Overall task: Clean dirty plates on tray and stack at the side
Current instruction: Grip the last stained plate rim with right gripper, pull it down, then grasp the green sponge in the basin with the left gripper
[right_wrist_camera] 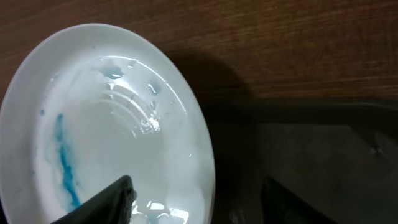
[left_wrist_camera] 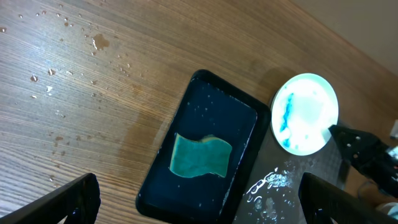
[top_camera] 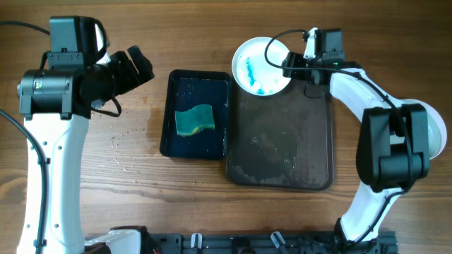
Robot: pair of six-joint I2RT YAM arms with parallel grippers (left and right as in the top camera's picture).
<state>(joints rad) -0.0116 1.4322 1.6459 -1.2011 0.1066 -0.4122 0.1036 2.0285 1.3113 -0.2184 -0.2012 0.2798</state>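
Note:
A white plate smeared with blue lies at the far left corner of the brown tray, partly over its edge. My right gripper is open at the plate's right rim. In the right wrist view, one finger is over the plate and the other over the tray, the gripper straddling the rim. A green sponge lies in the black basin. My left gripper is open and empty, high above the table left of the basin. Its view shows sponge and plate.
The black basin sits against the tray's left side. The tray's surface is wet and stained. Water drops speckle the wooden table left of the basin.

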